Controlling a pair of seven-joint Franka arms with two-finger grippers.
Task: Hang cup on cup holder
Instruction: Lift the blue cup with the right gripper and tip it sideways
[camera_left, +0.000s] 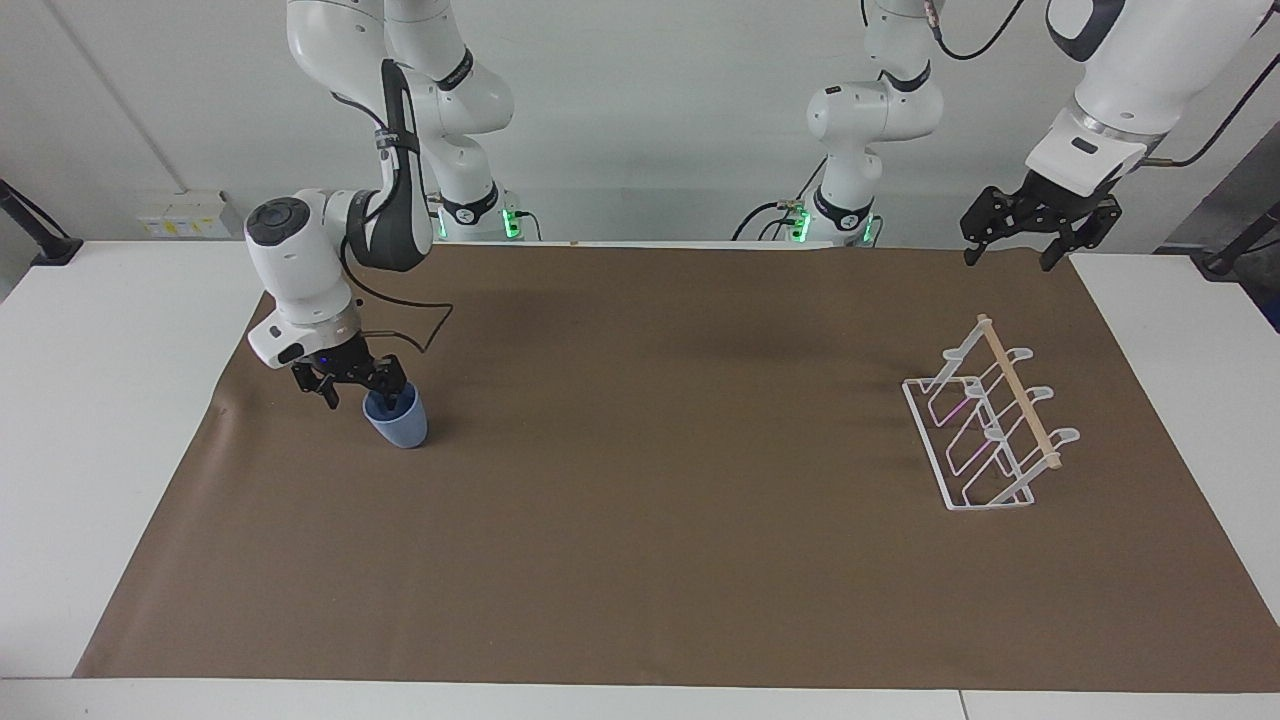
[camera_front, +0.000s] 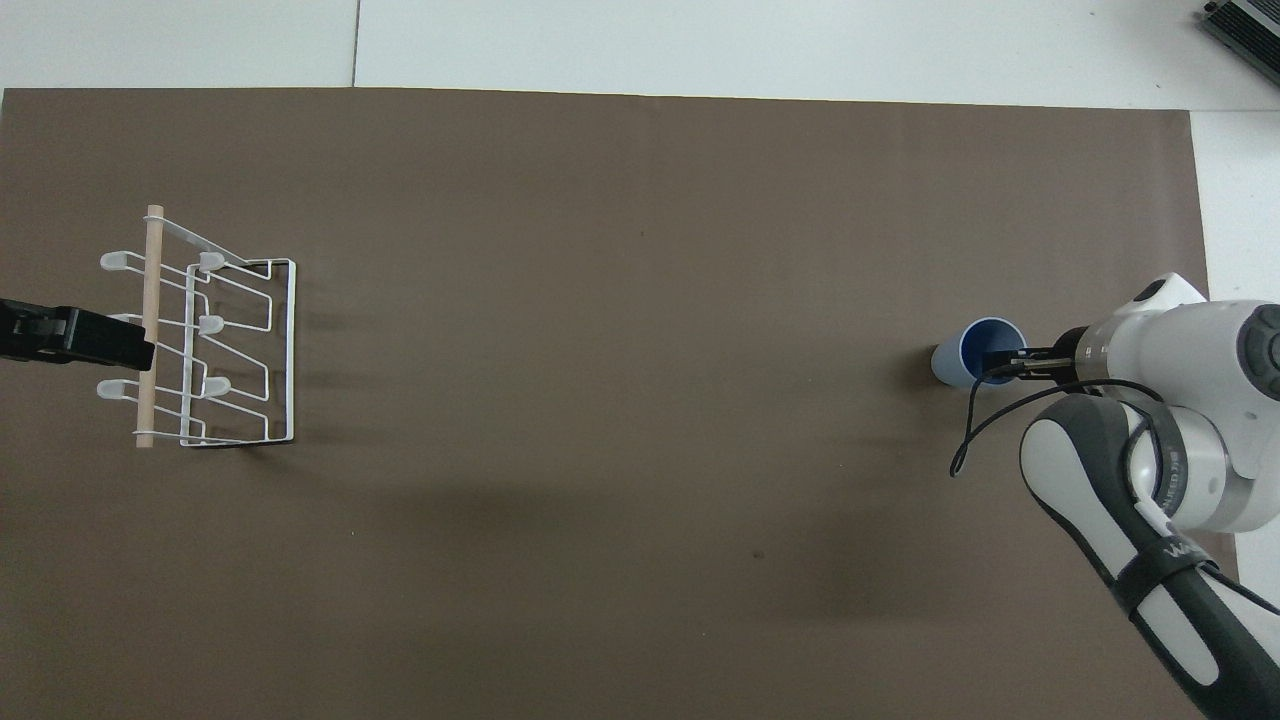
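The light-blue cup (camera_left: 402, 428) stands upright on the brown mat toward the right arm's end of the table. My right gripper (camera_left: 360, 393) is open and low at the cup's rim. One finger reaches into the cup's mouth and the other hangs outside it, toward the table's end. In the overhead view the right gripper (camera_front: 1003, 362) overlaps the cup (camera_front: 962, 356). The white wire cup holder (camera_left: 985, 432) with its wooden rod stands toward the left arm's end and also shows in the overhead view (camera_front: 215, 340). My left gripper (camera_left: 1008, 260) waits open in the air.
The brown mat (camera_left: 640, 500) covers most of the white table (camera_left: 110, 400), with bare white strips at both ends. In the overhead view the left gripper (camera_front: 75, 336) overlaps the holder's rod. A black cable loops from the right wrist beside the cup.
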